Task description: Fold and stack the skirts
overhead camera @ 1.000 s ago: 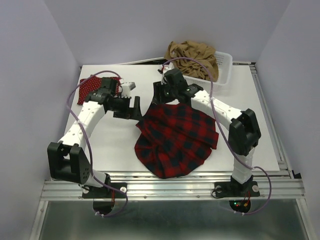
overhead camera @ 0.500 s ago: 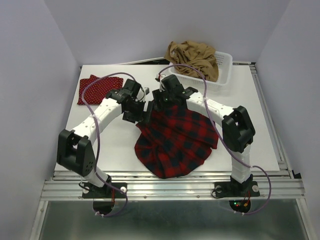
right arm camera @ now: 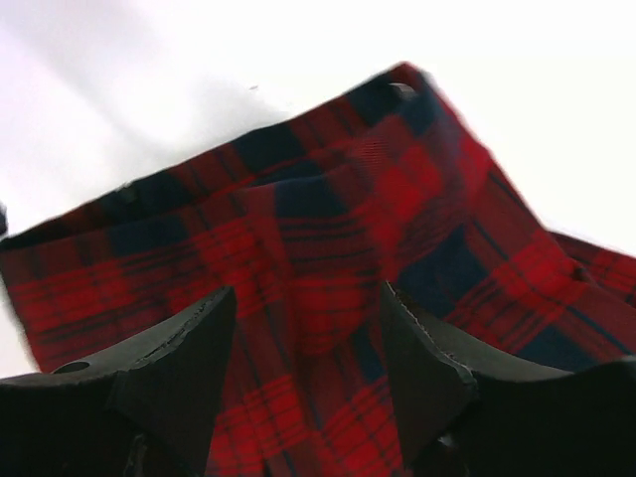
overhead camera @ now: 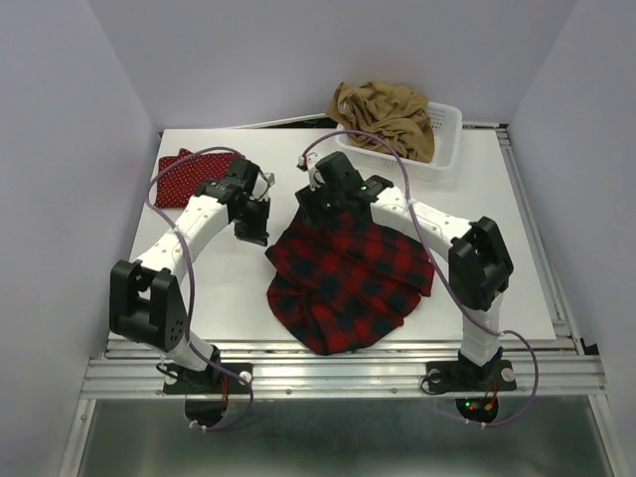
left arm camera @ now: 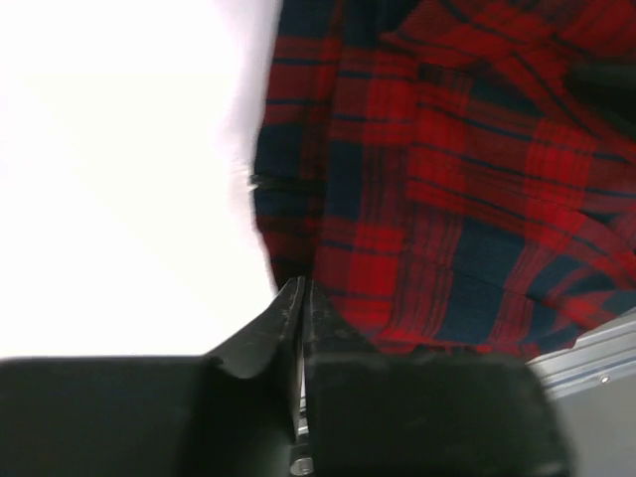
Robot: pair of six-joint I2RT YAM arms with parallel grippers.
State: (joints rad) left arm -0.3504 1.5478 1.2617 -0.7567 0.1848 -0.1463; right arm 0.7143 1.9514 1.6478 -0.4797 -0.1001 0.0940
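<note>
The red-and-black plaid skirt (overhead camera: 348, 273) lies spread in the middle of the table and fills the right of the left wrist view (left arm camera: 447, 199). My left gripper (overhead camera: 254, 235) is shut, its tips (left arm camera: 301, 288) at the skirt's left edge; no cloth shows between them. My right gripper (overhead camera: 310, 204) is open just over the skirt's far left corner, with plaid cloth (right arm camera: 318, 229) under its two fingers (right arm camera: 308, 318). The red dotted skirt (overhead camera: 184, 171) lies flat at the far left. A tan skirt (overhead camera: 383, 111) is heaped in the basket.
The white mesh basket (overhead camera: 447, 139) stands at the far edge, right of centre, of the white table (overhead camera: 219, 288). Pale walls close in on the left, back and right. A metal rail (overhead camera: 348, 373) runs along the near edge.
My left gripper went from wide open to shut, swinging in to the plaid skirt's left edge and then back a little. The right gripper opened slightly wider over the far corner.
</note>
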